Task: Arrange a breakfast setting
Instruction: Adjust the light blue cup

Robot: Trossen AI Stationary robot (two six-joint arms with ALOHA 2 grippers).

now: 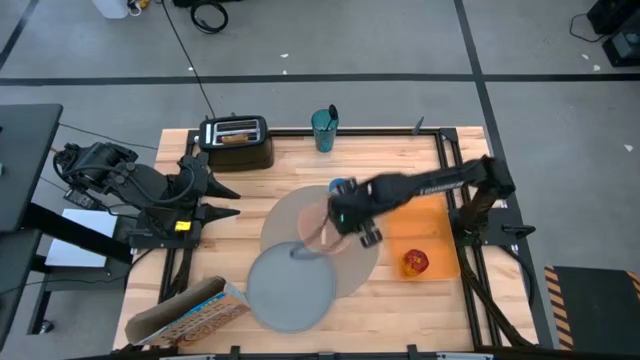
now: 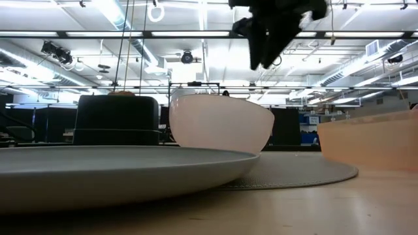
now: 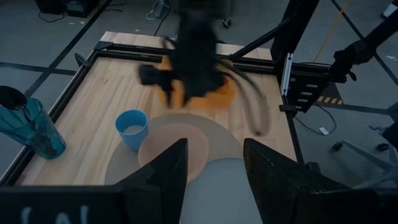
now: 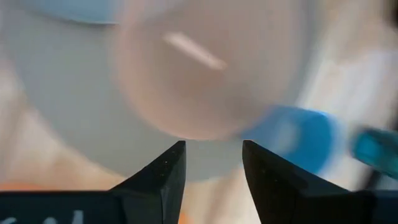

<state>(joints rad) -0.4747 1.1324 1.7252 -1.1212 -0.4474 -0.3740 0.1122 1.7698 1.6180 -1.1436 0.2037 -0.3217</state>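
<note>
- High view: right claw (image 1: 352, 222) hangs over the pink bowl (image 1: 325, 228), which sits on the round placemat (image 1: 345, 270) mid-tabletop (image 1: 290, 160).
- Its fingers stand apart around nothing; low view shows the claw well above the bowl rim, so the bowl looks released.
- Left claw (image 1: 222, 198) parked at 9 o'clock, fingers parted with nothing between them.
- Looks done: placemat down, bowl on it, grey plate (image 1: 290, 288) overlapping the mat's 7 o'clock edge, light-blue cup (image 1: 341, 187) touching the mat at 12.
- Looks left: red apple (image 1: 416, 262) sits on the orange tray (image 1: 432, 232) at 3 o'clock; toast in the toaster (image 1: 236, 142) at 11; cereal box (image 1: 185, 312) lying at 7, near the tabletop edge.
- Can't spot a spoon clearly.
- Plate also hangs near the front edge; my read, it wants shifting inward.
- Room: bare wood at 9–10 o'clock; the frame posts at 3 crowd the right arm.
</note>
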